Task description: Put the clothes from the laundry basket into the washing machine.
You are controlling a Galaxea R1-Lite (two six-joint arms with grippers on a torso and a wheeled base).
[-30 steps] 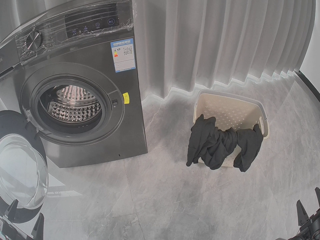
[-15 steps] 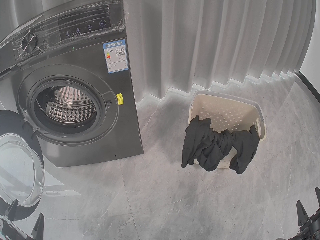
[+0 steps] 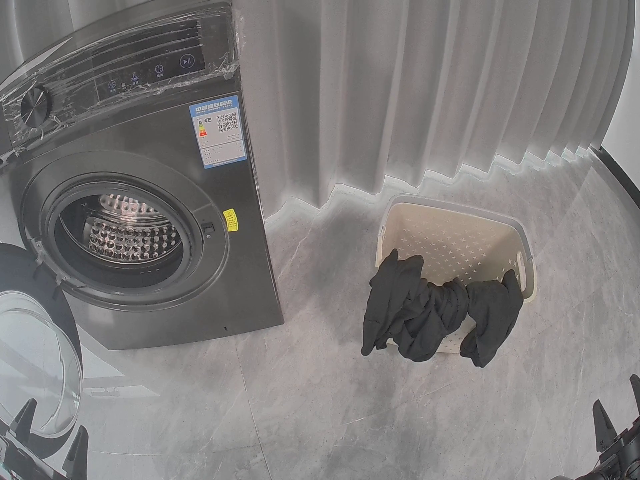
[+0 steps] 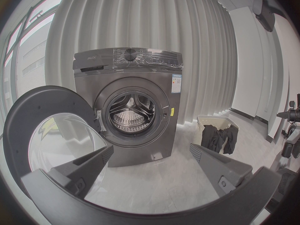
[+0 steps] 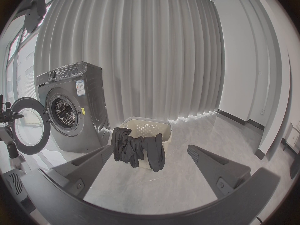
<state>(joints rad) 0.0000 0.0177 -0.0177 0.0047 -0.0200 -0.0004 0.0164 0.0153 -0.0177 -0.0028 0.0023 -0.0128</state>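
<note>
In the left half of the head view, the washing machine (image 3: 133, 168) now sits lower and closer to the frame edge than a second ago. The laundry basket (image 3: 460, 205) at centre right has slipped down only a little. The whole picture has shifted, so it is your camera that has moved, not the things on the floor (image 3: 333, 401).

The dark clothes (image 3: 427, 311) hang just as they did, draped over the basket's near rim with two ends trailing down outside it. The round door (image 3: 33, 355) stands swung open at lower left, and the part of the drum (image 3: 127, 235) you can see is bare metal.

Your left hand (image 3: 55, 418) and right hand (image 3: 615, 395) sit in the same bottom corners as before. Both have their fingers apart and hold nothing, well short of the basket.

By my reading, this means you are still lining yourself up and no garment has been lifted yet. The basket lies on your right hand's side, so that hand looks the likelier one for the first grab.
</note>
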